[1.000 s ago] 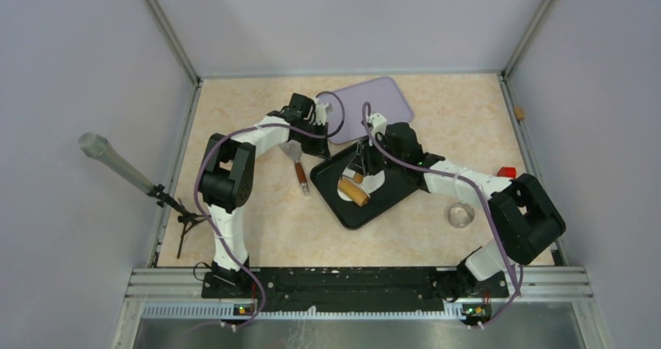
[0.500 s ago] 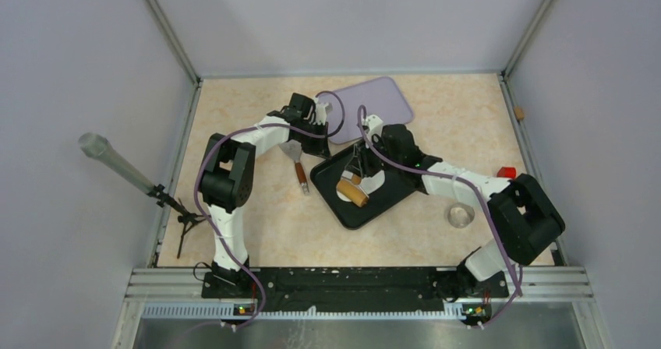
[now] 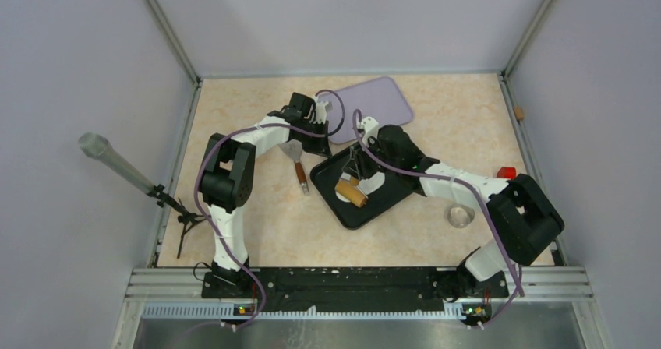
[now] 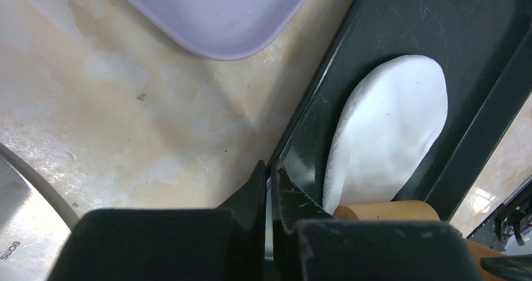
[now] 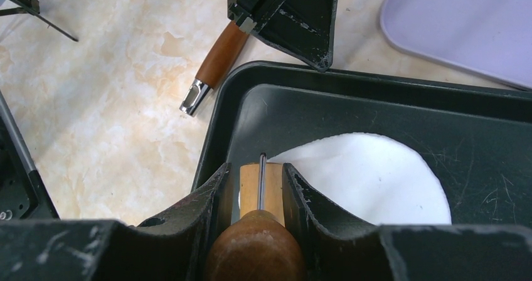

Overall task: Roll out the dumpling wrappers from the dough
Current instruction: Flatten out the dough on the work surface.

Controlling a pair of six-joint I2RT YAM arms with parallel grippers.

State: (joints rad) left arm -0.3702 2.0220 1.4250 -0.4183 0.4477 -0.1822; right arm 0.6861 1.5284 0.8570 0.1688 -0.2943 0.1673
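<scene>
Right gripper [image 5: 258, 175]: clamped on the brown handle of a wooden roller [image 3: 352, 192], fingers on either side of it, over the black tray [image 5: 389, 99].

Left gripper [image 4: 271, 182]: fingers together, tips at the tray's far-left rim. Whether the rim is pinched between them cannot be told.

Dough [image 5: 370, 174]: one flattened sheet lying inside the tray, on its floor.
- Outline: oval, not round.
- Surface: smooth, matte white, no folds or tears showing.
- Edge: thin and clean where visible.
- Near-left end: under the roller, with a sliver of white showing beyond it in the overhead view.

Dumpling wrappers: no small discs visible anywhere.

Key relation: the bulk of the dough lies to the far right of the roller. The roller's long axis runs from far left to near right, roughly across the length of the oval. The right arm is on the dough, and the left is at the tray, its fingertips on the rim. In my judgement, a further stroke would run toward the far right, along the sheet.

Other items on the surface:
- Lilac tray [image 3: 374, 100]: just beyond the black tray, bare.
- Scraper with wooden handle [image 3: 297, 166]: left of the black tray, untouched.
- Small glass dish [image 3: 461, 214]: near right, well apart.
</scene>
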